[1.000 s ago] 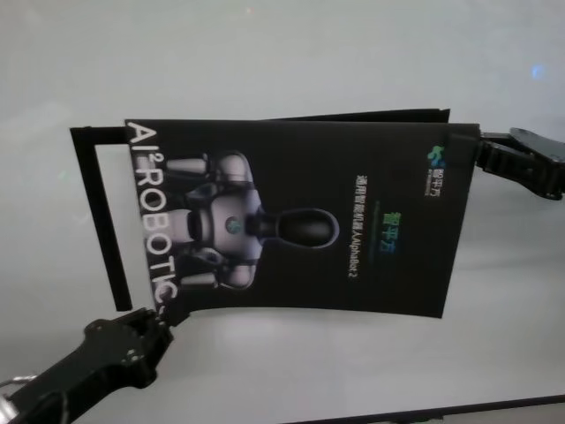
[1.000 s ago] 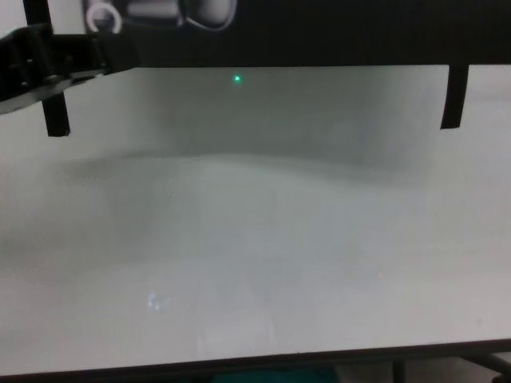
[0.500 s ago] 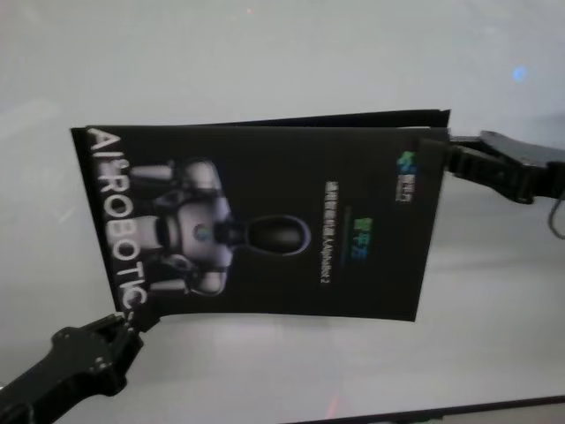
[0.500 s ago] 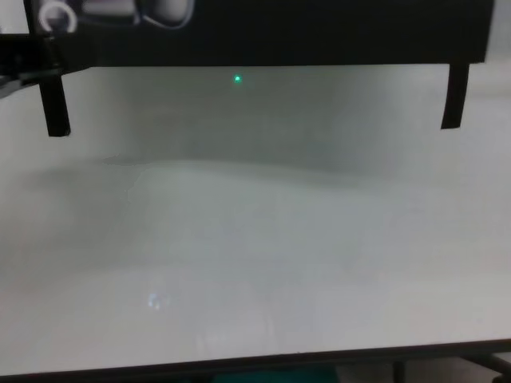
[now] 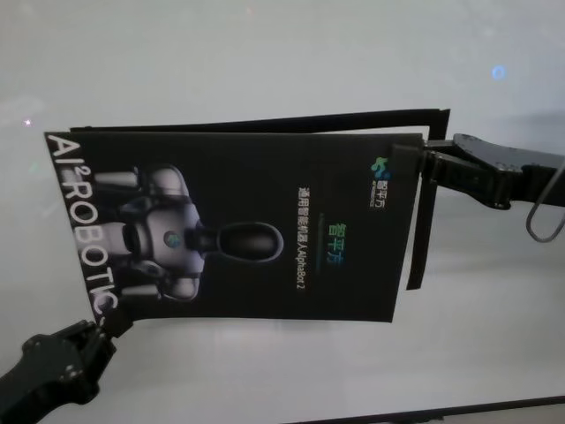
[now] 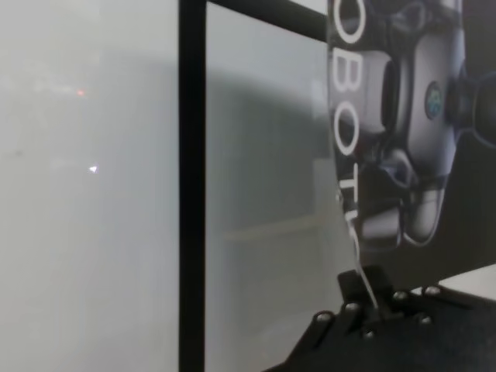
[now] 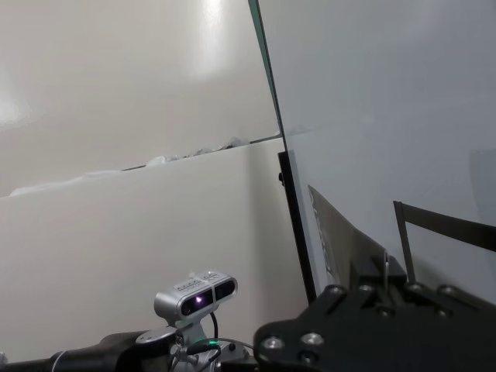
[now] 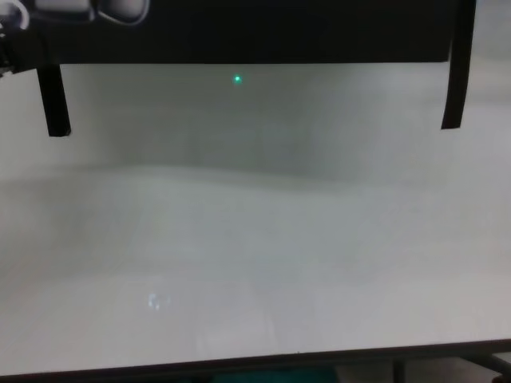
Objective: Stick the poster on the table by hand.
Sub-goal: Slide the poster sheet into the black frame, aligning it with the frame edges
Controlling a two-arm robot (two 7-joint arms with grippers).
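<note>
While the poster hangs above the table, stretched between both hands, left gripper and right gripper each clamp 1 corner; next, probably lowering it flat.

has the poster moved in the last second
Yes. In the head view the poster has slid toward the robot's left; its right edge now uncovers a black strip that stayed put.
</note>
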